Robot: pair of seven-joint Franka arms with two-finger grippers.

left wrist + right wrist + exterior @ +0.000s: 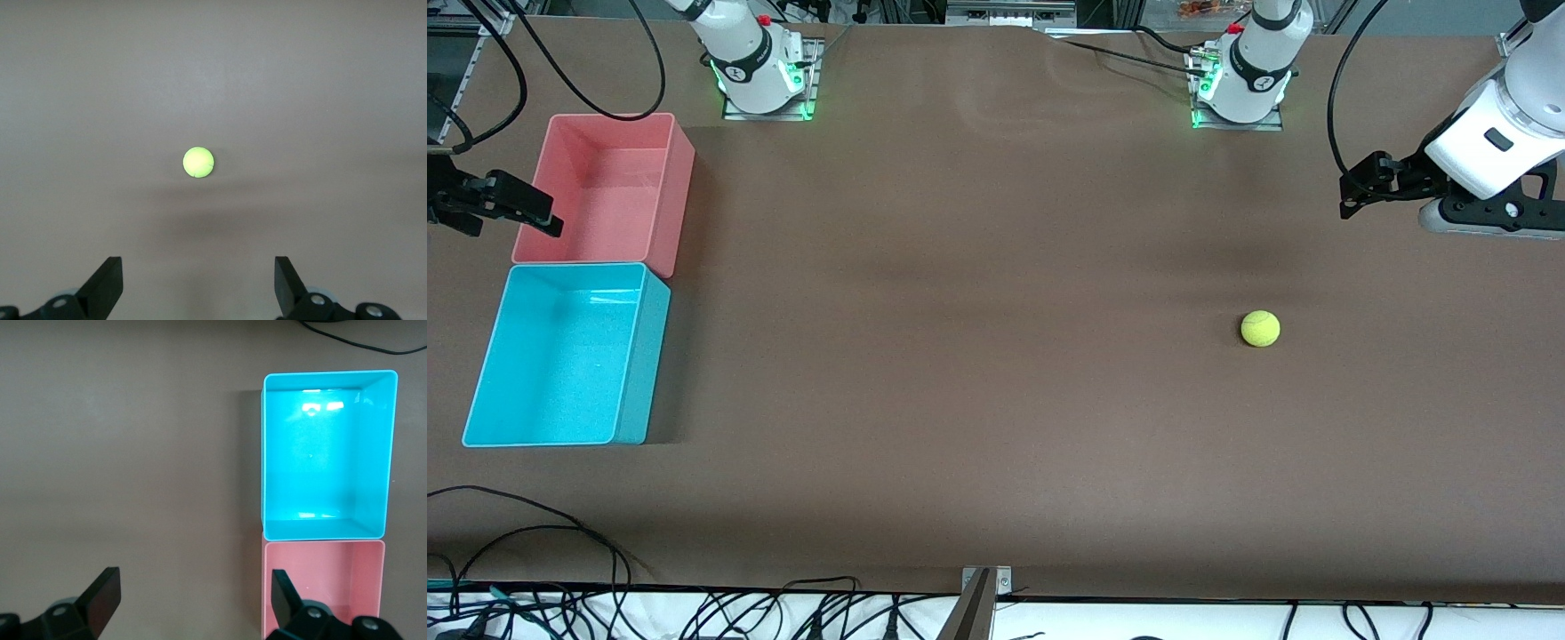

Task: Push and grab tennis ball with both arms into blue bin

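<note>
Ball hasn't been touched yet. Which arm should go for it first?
Probably the left. The tennis ball lies toward the left arm's end of the table, and the left gripper is open and facing it. The right gripper hangs open by the pink bin, beside the blue bin.

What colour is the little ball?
The ball is yellow-green, clearest in the front view.

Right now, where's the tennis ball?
The tennis ball lies on bare table toward the left arm's end, apart from the blue bin at the right arm's end.
</note>
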